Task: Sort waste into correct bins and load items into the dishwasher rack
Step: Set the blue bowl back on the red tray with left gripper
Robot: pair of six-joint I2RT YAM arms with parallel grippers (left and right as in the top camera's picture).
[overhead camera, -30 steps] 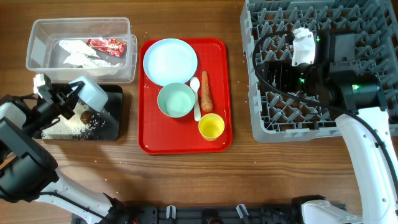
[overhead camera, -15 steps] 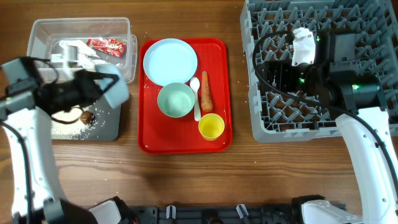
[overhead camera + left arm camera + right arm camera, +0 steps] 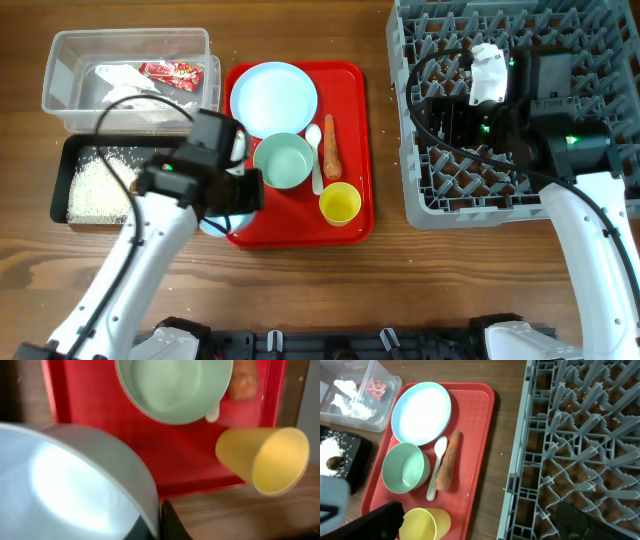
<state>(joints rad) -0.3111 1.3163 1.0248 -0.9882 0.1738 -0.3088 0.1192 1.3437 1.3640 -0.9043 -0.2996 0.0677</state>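
Note:
My left gripper [image 3: 225, 203] is shut on a small pale bowl [image 3: 212, 226] and holds it over the red tray's lower left edge; in the left wrist view the bowl [image 3: 70, 485] fills the lower left, its rim pinched by my finger [image 3: 159, 521]. On the tray lie the pale blue plate [image 3: 273, 98], a pale green bowl [image 3: 283, 161], the white spoon [image 3: 315, 158], the carrot [image 3: 331, 145] and the yellow cup [image 3: 340, 204]. The black tub [image 3: 60, 185] holds rice [image 3: 95, 187] and a brown lump [image 3: 134, 185]. My right gripper [image 3: 440, 112] is open and empty over the grey rack [image 3: 590, 30].
The clear tub [image 3: 60, 50] at the back left holds the red wrapper [image 3: 170, 72] and white paper [image 3: 125, 85]. The red tray [image 3: 350, 80] sits between the tubs and the rack. A strip of bare wood separates tray and rack.
My left arm has swung right from over the black tub to the tray's lower left edge, carrying the pale bowl. The black tub is now uncovered. The right arm has not moved.

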